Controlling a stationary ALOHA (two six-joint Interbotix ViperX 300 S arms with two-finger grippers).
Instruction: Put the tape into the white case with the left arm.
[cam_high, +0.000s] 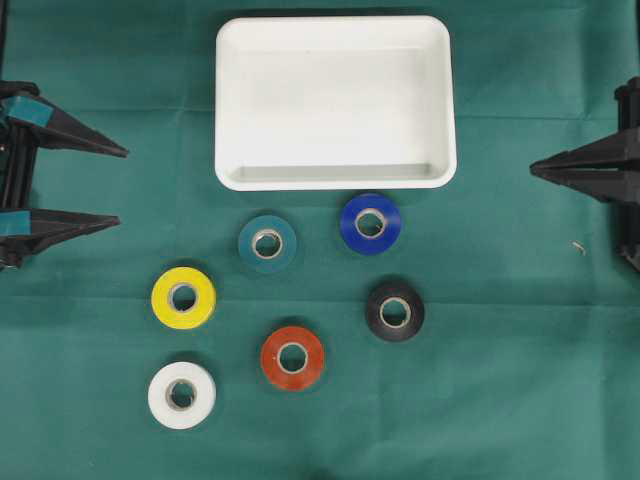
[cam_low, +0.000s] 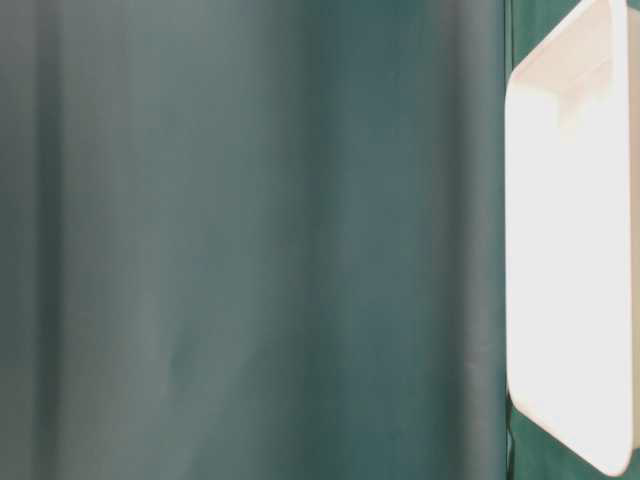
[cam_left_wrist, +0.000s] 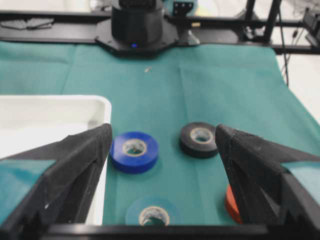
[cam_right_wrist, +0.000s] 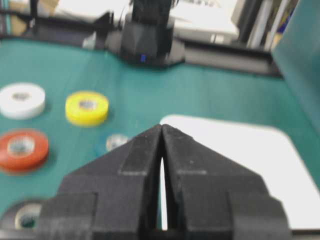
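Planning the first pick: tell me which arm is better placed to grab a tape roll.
Left. The left gripper is open, on the tapes' side; the right gripper is shut. Yellow tape looks nearest.

Overhead: straight down, far, whole green cloth. Table-level: very close, blurred, white case at 3 o'clock. Left wrist: low, facing 3 o'clock of overhead; right wrist facing 9. All four share the case.

Overhead view: white case at 12 o'clock on the table cloth, nothing in it. Six tape rolls spread from 6 to 8 o'clock of the case, none touching. Left gripper at 9, right gripper at 3. Table-level view blurred, probably just the case edge.
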